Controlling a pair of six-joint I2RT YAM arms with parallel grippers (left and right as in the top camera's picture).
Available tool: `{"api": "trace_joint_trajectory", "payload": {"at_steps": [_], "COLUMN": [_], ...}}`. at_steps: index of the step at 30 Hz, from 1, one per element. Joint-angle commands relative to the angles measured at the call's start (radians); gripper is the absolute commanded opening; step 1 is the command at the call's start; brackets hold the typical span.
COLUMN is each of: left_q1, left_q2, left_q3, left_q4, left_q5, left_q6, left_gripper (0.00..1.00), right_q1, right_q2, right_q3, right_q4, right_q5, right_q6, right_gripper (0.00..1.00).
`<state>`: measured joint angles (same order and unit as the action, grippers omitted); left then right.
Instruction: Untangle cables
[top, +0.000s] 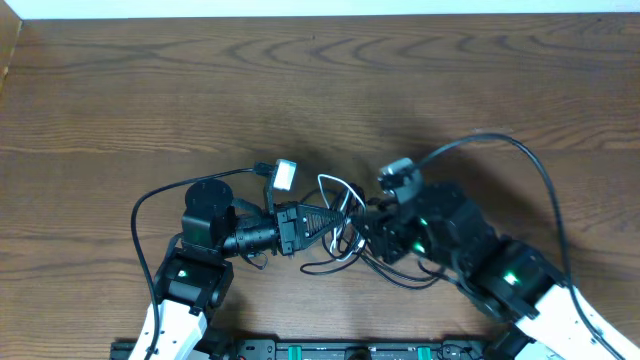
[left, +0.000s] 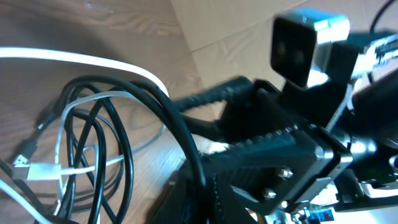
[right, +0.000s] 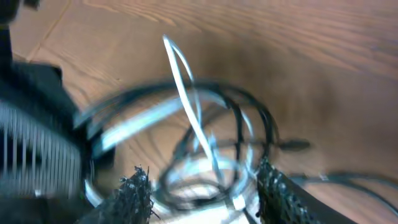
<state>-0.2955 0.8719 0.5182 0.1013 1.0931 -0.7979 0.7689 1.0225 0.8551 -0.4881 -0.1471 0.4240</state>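
A: Jaws?
B: On the left gripper (top: 320, 222) the jaws were shut tight inside the knot; grip on a cord unclear. On the right gripper (right: 200, 183) the jaws stood apart, straddling the loops.
A: Cables?
B: The white cord (right: 186, 99) and black cords (left: 118, 143) hung looped together above the bench (top: 300, 90), between both grippers. Nothing separated; the untangling looked all still to do.

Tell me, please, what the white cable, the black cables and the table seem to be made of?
The white cable: likely a smooth plastic or rubber sheath; it bends in loose loops. The black cables: apparently the same, with a soft sheen. The table: wood or wood-look laminate, brown; grain lines show, but I cannot tell which.
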Motion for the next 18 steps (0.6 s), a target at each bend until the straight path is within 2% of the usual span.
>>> {"api": "trace_joint_trajectory", "payload": {"at_steps": [1,4,5,11,18], "left_q1": [0.002,0.002,0.002,0.002,0.002], "left_q2": [-0.002,-0.002,-0.001,0.0,0.026], "left_q3": [0.008,0.008,0.008,0.008,0.008], "left_q4": [0.01,0.017,0.016,0.016,0.013], "left_q5": [0.041,0.08,0.09,0.093,0.066], "left_q6": [-0.024,-0.023,-0.018,0.162,0.216], "left_gripper": [0.08,0.08,0.08,0.08,0.08], "right_q1": [-0.002,-0.003,-0.003,-0.008,-0.029], "right_q2": [0.06,0.113,0.125,0.085,-0.122], "right_q3": [0.007,0.007,0.007,0.009,0.009], "right_q4": [0.054,0.079,0.077,0.049,-0.075], "right_q5": [-0.039,-0.008,0.003,0.034,0.21], "right_q6": [-0.01,-0.01,-0.01,-0.01,-0.01], "right_gripper": [0.42,0.07,0.01,0.01,0.01]}}
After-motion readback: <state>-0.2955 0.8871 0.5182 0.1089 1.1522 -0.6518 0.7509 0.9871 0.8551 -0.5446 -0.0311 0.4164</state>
